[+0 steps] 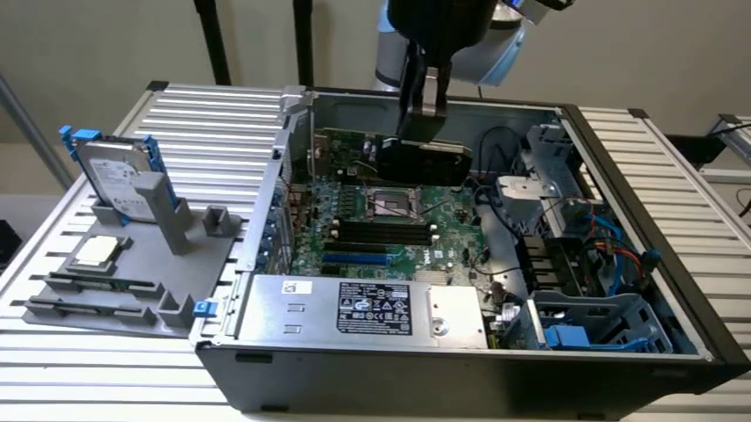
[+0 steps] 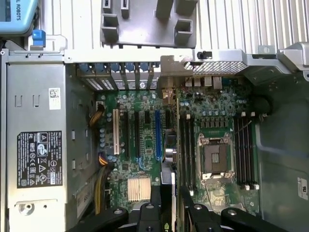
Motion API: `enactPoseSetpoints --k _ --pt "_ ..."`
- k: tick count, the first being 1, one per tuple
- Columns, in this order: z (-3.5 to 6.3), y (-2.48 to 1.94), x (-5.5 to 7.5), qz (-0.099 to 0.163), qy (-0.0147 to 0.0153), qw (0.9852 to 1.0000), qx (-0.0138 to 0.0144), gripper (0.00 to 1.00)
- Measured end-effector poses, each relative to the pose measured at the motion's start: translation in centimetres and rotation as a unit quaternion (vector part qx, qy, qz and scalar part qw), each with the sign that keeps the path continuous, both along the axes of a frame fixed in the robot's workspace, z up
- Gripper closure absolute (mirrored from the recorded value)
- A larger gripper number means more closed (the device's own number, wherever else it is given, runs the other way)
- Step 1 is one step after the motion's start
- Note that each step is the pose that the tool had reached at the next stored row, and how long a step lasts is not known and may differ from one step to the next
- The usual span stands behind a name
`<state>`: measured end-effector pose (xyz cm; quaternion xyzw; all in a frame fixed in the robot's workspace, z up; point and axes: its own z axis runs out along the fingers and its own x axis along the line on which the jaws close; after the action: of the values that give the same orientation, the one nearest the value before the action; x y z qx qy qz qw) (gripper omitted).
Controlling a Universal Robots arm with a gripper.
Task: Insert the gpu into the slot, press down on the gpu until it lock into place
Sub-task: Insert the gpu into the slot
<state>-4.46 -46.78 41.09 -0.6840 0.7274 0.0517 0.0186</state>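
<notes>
Gpu [image 1: 428,163] top hidden in pincer [image 1: 424,130]

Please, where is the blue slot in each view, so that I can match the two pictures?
Exterior view: slot between the black memory strips and the power supply.
Wrist view: slot between the white slot and the memory strips.
Shared landmark: CPU socket.

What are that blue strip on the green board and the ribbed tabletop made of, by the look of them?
Blue strip: likely moulded plastic, going by its even bright colour and dull sheen. Ribbed tabletop: probably bare metal, perhaps aluminium, as it is pale silver-grey with straight, regular ridges.
</notes>
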Motion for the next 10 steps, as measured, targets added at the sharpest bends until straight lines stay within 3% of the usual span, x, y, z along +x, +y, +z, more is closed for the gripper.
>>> enactPoseSetpoints --k 10 --pt "-1.82 -0.13 -0.4 0.014 -0.0001 0.9999 0.0017 0.74"
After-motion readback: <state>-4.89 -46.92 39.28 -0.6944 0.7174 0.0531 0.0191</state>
